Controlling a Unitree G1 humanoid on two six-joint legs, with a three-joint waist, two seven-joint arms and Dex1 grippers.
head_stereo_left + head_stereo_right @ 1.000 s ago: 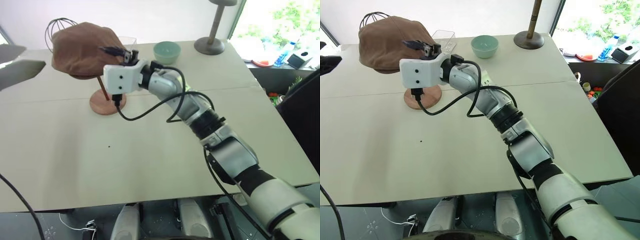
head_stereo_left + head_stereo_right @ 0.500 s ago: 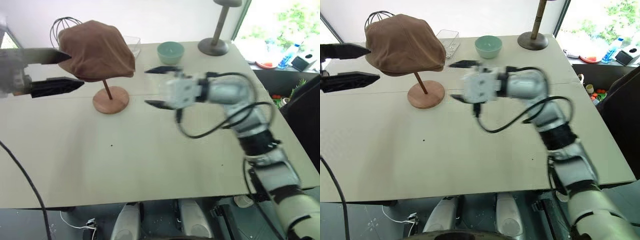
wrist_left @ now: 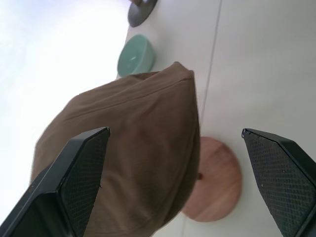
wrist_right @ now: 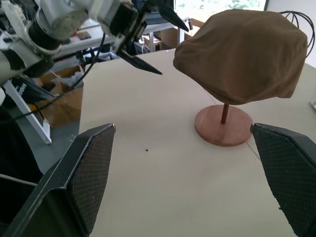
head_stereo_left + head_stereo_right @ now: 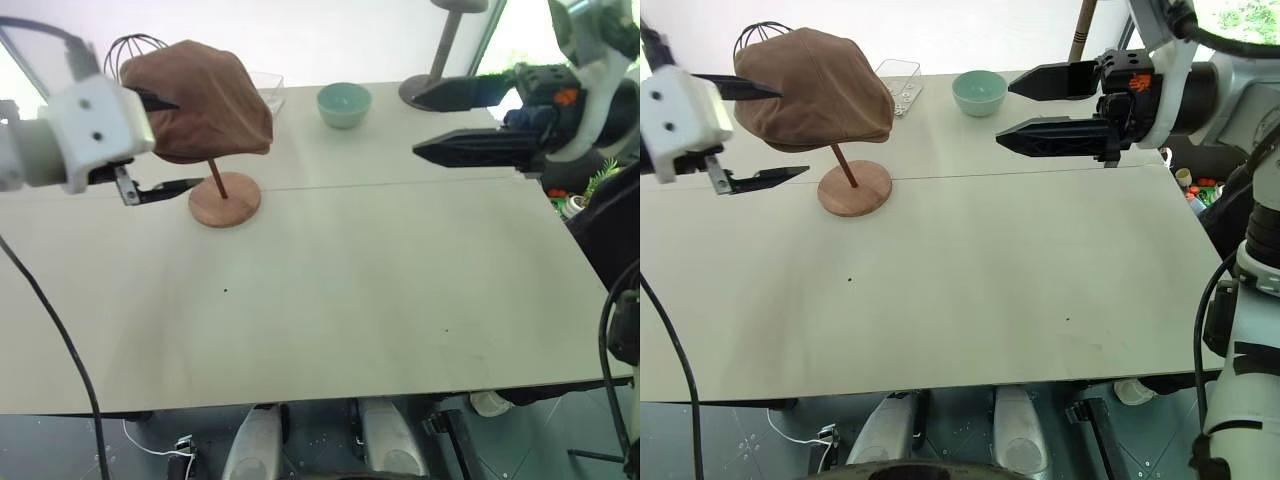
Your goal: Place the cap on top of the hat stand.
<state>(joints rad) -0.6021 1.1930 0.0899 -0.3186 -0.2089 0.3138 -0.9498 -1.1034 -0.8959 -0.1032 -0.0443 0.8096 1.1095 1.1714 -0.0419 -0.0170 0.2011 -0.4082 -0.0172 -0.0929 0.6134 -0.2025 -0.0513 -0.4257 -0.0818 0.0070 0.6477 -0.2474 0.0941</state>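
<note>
Trouble from here would most likely come from my left fingers (image 5: 758, 132), which stand wide apart on either side of the cap's (image 5: 815, 88) edge: one fingertip level with its crown, the other lower, well short of the stand's rod. I cannot tell whether the upper one touches the fabric. The cap sits draped over the top of the hat stand (image 5: 854, 186), hiding it, and it looks tilted, hanging lower toward the worktop's (image 5: 970, 270) near side. In my judgement the placing is done or nearly so, and the risk lies in nudging it.

If I sweep my left fingers sideways, the lower one could catch the thin rod and rock the whole stand, or the upper one could drag the soft brim and slide the cap off its small perch. A lopsided cap needs little to slip.

My right fingers (image 5: 1025, 112) are also spread open, holding nothing, well apart from the stand, above the worktop near the green bowl (image 5: 978, 92). They pose little threat unless swung across.
</note>
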